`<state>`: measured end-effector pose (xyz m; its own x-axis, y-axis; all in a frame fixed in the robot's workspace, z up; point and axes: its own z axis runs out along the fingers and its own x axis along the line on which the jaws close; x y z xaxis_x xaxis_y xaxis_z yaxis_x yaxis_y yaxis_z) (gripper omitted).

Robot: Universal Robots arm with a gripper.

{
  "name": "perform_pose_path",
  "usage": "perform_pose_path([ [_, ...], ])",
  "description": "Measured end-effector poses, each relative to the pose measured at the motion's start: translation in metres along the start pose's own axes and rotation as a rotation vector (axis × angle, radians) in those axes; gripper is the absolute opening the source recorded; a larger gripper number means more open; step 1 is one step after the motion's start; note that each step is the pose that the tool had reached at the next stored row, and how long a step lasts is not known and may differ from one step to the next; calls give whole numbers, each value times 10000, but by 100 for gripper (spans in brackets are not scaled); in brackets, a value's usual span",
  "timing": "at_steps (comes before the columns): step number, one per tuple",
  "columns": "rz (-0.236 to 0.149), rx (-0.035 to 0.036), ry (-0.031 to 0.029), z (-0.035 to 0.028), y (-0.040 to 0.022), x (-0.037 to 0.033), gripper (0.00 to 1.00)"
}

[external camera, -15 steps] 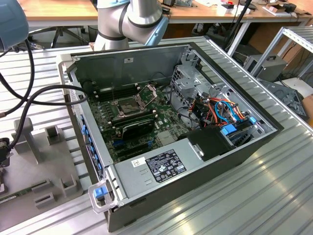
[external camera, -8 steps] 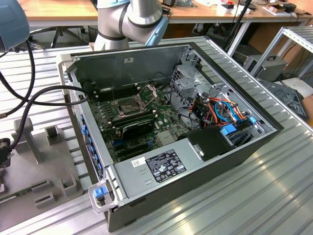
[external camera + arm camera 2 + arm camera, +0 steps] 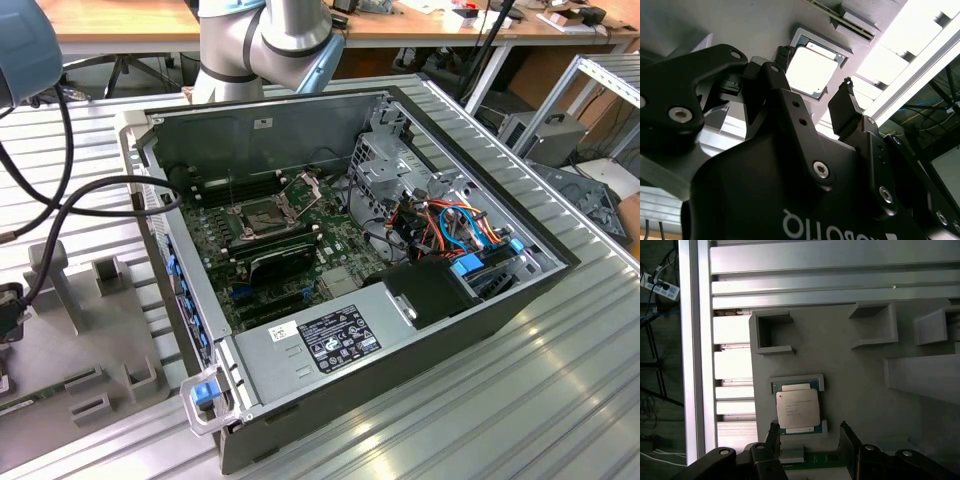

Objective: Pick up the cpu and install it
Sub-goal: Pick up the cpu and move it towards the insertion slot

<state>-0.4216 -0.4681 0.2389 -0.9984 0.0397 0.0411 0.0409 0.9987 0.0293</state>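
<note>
Two dark fingers (image 3: 845, 436) of the end effector (image 3: 809, 434) stand apart, released, with nothing between them. In the first wrist view the cpu (image 3: 797, 410) lies just beyond their tips. I cannot tell how high they are over it.

The cpu lies flat, pale metal face up, in a shallow square pocket of a grey fixture plate (image 3: 860, 395). Low lips hold it on two opposite sides, and the other two sides are open. The plate around the pocket is flat and bare. Some three-sided walls (image 3: 771, 332) rise on it, well apart from the chip. On one side the plate edge is near the pocket, and past it is the slotted aluminium desk (image 3: 732, 365).

In the exterior view an open computer case (image 3: 490, 315) stands on the desk, to the exterior view's right of the plate. It holds a green motherboard (image 3: 335, 262) with a dark socket (image 3: 268, 215) and coloured cables (image 3: 455, 225).

The arm (image 3: 270, 40) is cut off by the picture's upper edge. A green strip (image 3: 815, 459) near the fingers is partly hidden behind the end effector.
</note>
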Motion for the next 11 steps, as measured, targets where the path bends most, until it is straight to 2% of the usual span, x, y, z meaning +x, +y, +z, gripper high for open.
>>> perform_pose_path([
  [11,0,0,1,15,-1,-21,60],
])
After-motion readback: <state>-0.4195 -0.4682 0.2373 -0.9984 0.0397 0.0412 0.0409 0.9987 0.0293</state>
